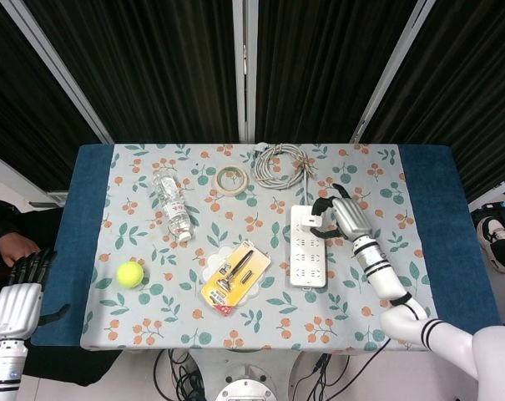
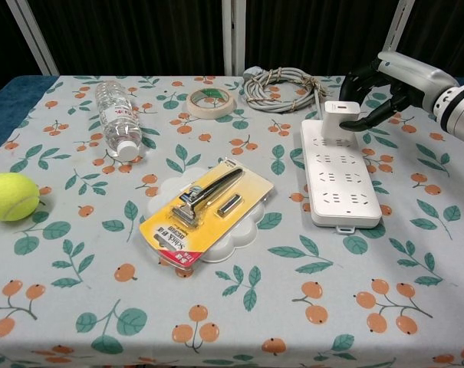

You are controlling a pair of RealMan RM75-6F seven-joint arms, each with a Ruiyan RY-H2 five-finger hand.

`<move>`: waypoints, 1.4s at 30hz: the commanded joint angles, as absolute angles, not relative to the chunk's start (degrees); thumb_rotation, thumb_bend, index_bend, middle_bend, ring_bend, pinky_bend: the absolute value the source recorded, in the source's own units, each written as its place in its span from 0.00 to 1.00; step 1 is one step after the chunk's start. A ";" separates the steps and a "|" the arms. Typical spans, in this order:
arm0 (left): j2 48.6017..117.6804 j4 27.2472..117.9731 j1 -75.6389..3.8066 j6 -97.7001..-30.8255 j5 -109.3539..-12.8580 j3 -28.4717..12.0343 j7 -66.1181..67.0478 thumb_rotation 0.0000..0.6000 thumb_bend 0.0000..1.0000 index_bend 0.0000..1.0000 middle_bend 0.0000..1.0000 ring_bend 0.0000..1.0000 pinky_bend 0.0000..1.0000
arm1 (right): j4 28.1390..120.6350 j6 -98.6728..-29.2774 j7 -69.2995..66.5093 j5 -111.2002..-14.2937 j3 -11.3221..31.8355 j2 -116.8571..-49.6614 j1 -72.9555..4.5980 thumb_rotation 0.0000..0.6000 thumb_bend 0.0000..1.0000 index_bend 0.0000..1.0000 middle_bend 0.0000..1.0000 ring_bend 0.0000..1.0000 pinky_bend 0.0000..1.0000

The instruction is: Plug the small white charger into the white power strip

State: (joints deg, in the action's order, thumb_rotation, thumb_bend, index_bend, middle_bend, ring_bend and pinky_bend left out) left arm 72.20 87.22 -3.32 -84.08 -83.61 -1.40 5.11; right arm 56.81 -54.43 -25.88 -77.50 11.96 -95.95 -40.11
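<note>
The white power strip (image 1: 308,248) (image 2: 338,172) lies lengthwise at the table's right centre. Its grey cable (image 1: 281,164) (image 2: 281,80) is coiled behind it. My right hand (image 1: 341,215) (image 2: 390,80) pinches the small white charger (image 1: 313,221) (image 2: 341,115) and holds it over the strip's far end, close to the top row of sockets. Whether the prongs touch the strip cannot be told. My left hand (image 1: 20,301) hangs beyond the table's left edge, fingers apart and holding nothing; the chest view does not show it.
A razor in yellow packaging (image 1: 234,276) (image 2: 206,205) lies left of the strip. A tape roll (image 1: 230,180) (image 2: 211,101) and a water bottle (image 1: 172,205) (image 2: 118,119) sit toward the back left. A tennis ball (image 1: 130,274) (image 2: 11,196) rests near the left edge.
</note>
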 commanded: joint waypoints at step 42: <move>72.32 87.21 -3.37 -83.53 -83.16 -1.30 5.20 1.00 0.12 0.05 0.00 0.00 0.00 | 47.57 -52.96 -30.52 -79.42 10.02 -99.63 -40.64 1.00 0.46 0.80 0.67 0.42 0.00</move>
